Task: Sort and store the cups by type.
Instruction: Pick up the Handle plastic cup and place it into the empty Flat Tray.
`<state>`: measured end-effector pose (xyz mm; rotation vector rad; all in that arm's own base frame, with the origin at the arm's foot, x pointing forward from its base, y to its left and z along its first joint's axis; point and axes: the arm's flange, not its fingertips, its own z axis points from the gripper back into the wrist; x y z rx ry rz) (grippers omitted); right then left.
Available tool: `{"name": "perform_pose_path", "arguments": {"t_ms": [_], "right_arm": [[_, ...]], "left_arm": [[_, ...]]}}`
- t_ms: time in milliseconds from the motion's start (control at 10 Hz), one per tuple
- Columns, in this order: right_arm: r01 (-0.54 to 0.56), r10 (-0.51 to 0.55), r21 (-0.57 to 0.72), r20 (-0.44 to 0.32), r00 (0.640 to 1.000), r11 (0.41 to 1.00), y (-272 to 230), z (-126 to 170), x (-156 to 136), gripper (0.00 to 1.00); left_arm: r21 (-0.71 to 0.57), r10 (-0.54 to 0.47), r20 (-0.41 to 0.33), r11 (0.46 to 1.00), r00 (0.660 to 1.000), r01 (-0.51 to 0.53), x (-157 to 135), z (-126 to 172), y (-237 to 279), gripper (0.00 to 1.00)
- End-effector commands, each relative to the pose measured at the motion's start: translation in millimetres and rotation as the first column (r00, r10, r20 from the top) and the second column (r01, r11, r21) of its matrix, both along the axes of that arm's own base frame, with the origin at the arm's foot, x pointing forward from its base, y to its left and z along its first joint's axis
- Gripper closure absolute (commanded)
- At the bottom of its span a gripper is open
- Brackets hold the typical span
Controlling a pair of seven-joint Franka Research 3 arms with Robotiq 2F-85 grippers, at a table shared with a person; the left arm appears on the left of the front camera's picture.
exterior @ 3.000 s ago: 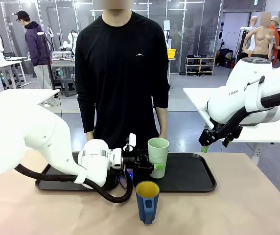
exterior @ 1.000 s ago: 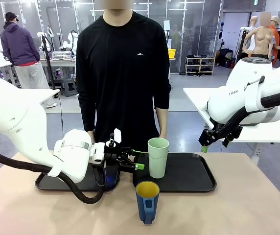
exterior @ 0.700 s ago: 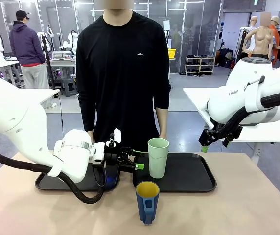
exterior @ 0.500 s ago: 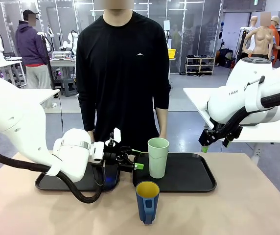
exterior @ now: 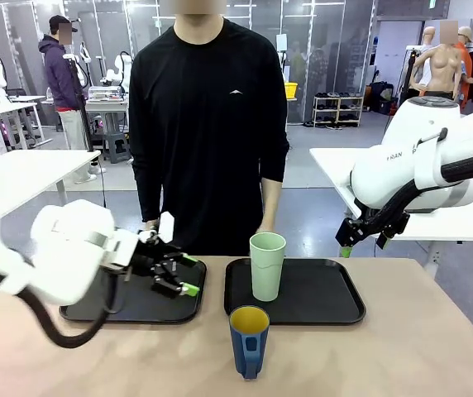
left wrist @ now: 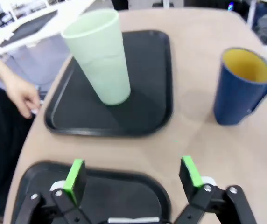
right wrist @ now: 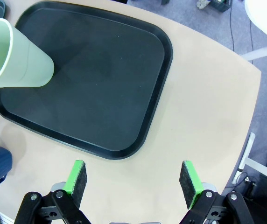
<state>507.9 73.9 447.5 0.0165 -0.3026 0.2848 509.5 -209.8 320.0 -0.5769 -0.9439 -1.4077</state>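
Tall mint-green tumbler [exterior: 267,266] stands upright on the right black tray [exterior: 327,296], long axis vertical, mouth up, smooth tapered plastic. The shorter dark blue mug [exterior: 248,343], yellow inside, sits upright on the tan table [exterior: 410,347] just in front of that tray, handle toward me. My left gripper [exterior: 189,275] hangs wide open and empty over the left black tray [exterior: 121,308]; my right gripper [right wrist: 132,177], equally spread, grips nothing above bare table beside the rounded tray rim; a person in black stands opposite
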Motion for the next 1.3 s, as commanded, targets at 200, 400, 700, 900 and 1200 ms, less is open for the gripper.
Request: {"name": "perform_pose_path", "arguments": {"t_ms": [200, 400, 700, 900, 1200], "right_arm": [[0.002, -0.002, 0.005, 0.010, 1.000, 1.000, -1, 0, -1, 0.00], [0.002, -0.002, 0.005, 0.010, 1.000, 1.000, -1, 0, -1, 0.00], [0.002, -0.002, 0.005, 0.010, 1.000, 1.000, -1, 0, -1, 0.00], [0.002, -0.002, 0.005, 0.010, 1.000, 1.000, -1, 0, -1, 0.00], [0.002, -0.002, 0.005, 0.010, 1.000, 1.000, -1, 0, -1, 0.00]], "left_arm": [[0.251, 0.164, 0.009, 0.954, 0.986, -0.161, -58, 26, 92, 0.00], [0.363, 0.237, 0.020, 0.903, 0.971, -0.228, -76, 30, 147, 0.00], [0.471, 0.335, -0.015, 0.834, 0.942, -0.288, -101, 32, 210, 0.00], [0.488, 0.317, -0.046, 0.835, 0.947, -0.255, -117, 40, 227, 0.00], [0.469, 0.262, -0.097, 0.863, 0.960, -0.188, -121, 42, 228, 0.00]]}}
